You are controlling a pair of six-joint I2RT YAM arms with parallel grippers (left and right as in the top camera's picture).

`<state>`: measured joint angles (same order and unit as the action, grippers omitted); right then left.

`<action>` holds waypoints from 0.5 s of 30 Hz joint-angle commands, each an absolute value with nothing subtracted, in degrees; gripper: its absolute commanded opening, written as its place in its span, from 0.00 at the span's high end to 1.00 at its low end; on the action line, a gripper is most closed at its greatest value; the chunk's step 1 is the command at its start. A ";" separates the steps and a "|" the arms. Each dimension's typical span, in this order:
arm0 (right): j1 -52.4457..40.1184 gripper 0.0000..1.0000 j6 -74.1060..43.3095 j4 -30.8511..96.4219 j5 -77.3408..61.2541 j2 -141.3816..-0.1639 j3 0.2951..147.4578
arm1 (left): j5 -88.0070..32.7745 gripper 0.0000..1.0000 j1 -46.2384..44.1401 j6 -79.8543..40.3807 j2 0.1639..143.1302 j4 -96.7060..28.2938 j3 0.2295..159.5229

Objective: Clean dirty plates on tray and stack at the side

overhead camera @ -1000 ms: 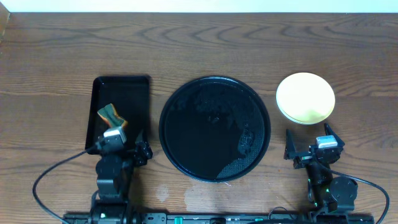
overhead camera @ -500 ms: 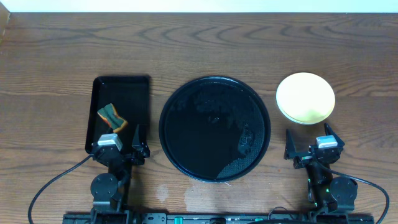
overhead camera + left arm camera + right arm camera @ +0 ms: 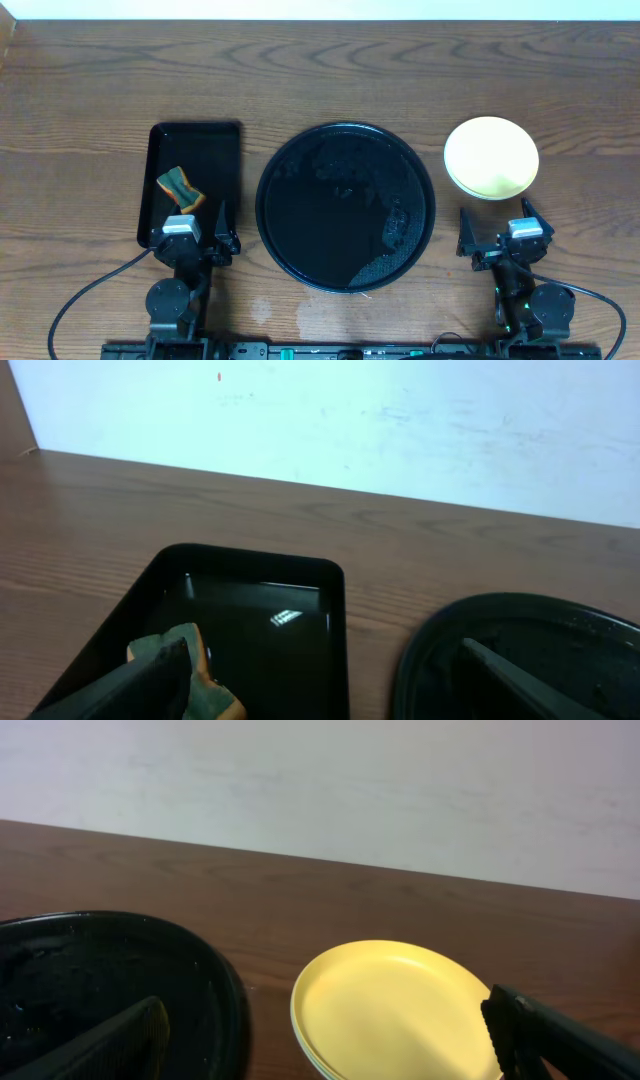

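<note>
Closing step: plate stack [image 3: 491, 157] on counter [image 3: 560, 90] beside bare round tray [image 3: 345, 206].
Left gripper [image 3: 190, 222], right gripper [image 3: 497, 222]: fingers wide, holding nothing; seemingly no further move required.

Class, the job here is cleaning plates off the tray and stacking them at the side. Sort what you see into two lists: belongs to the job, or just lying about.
Belongs to the job: round black tray; stack of plates, yellow on top, standing on the tabletop right of that tray.

Lying about: rectangular tray; sponge in it, probably the wiping tool, untouched.
</note>
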<state>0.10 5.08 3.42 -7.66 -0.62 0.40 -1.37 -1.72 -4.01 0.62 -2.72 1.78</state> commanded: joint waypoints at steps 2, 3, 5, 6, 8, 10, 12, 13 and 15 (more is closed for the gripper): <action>0.67 0.01 5.65 3.66 -7.35 -0.27 0.34 | -0.89 0.17 -1.72 -2.59 0.08 -3.99 0.23; 0.67 0.01 5.65 3.66 -7.35 -0.27 0.34 | -0.89 0.16 -1.69 -2.59 0.08 -4.01 0.23; 0.67 0.01 5.65 3.66 -7.35 -0.27 0.34 | -0.89 0.16 -1.69 -2.59 0.08 -4.01 0.23; 0.67 0.01 5.65 3.66 -7.35 -0.27 0.34 | -0.89 0.16 -1.69 -2.59 0.08 -4.01 0.23; 0.67 0.01 5.65 3.66 -7.35 -0.27 0.34 | -0.89 0.16 -1.69 -2.59 0.14 -4.01 0.23; 0.67 0.01 5.65 3.66 -7.35 -0.27 0.34 | -0.86 0.16 -1.69 -2.59 0.23 -3.99 0.23; 0.67 0.01 5.65 3.66 -7.35 -0.27 0.34 | -0.89 0.16 -1.69 -2.59 0.23 -4.01 0.23; 0.67 0.01 5.65 3.66 -7.35 -0.27 0.34 | -0.89 0.16 -1.69 -2.59 0.23 -4.01 0.23; 0.67 0.01 5.65 3.66 -7.35 -0.27 0.34 | -0.89 0.16 -1.69 -2.59 0.23 -3.99 0.23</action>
<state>0.10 5.08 3.42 -7.66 -0.62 0.40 -1.37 -1.72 -3.42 0.62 -2.72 1.78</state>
